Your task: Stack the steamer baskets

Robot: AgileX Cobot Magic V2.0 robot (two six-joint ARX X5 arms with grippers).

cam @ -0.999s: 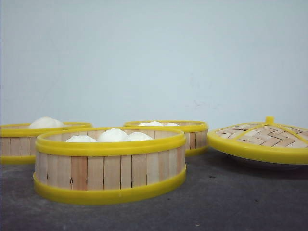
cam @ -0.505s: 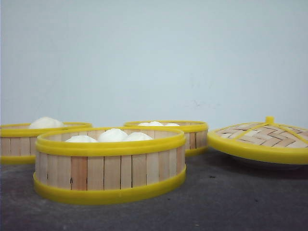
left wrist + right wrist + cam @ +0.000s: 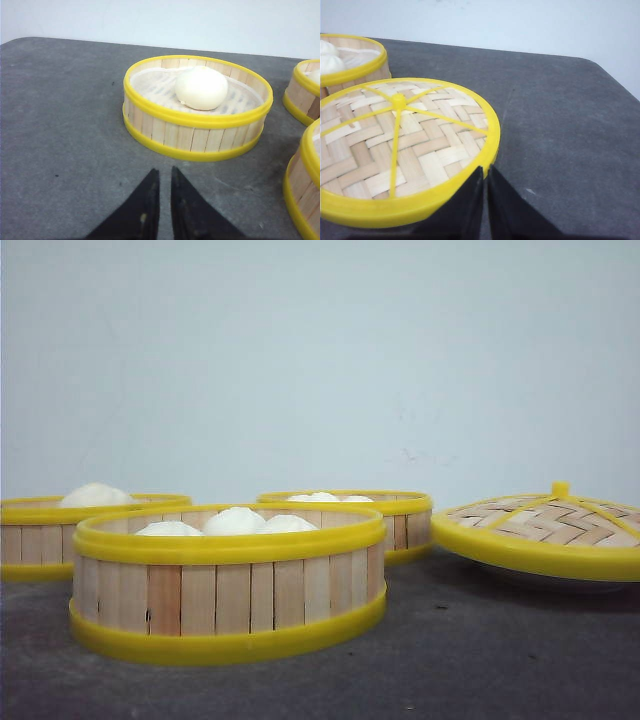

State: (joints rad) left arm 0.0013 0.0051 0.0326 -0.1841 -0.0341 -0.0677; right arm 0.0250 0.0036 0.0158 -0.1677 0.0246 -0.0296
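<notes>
Both grippers' jaws are sitting nearly pressed together, gripping nothing: left gripper (image 3: 162,172) near the left steamer basket (image 3: 197,107), right gripper (image 3: 484,172) over the woven lid (image 3: 402,145). Three bun-filled steamer baskets are resting unstacked on the grey table (image 3: 480,660), nearest basket (image 3: 228,585) in front.

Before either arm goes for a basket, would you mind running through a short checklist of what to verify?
1. All three baskets separate, none stacked: near basket, left basket, far basket. Ok.
2. Buns sit below the rims so a basket can seat on top: the left basket's bun rises above its rim. Not ok.
3. Left claw free and holding nothing: fingers nearly together, short of the left basket. Ok.
4. Right claw free: fingers nearly together at the edge of the lid. Ok.
5. Lid clear of the baskets: it lies apart, to the right. Ok.
</notes>
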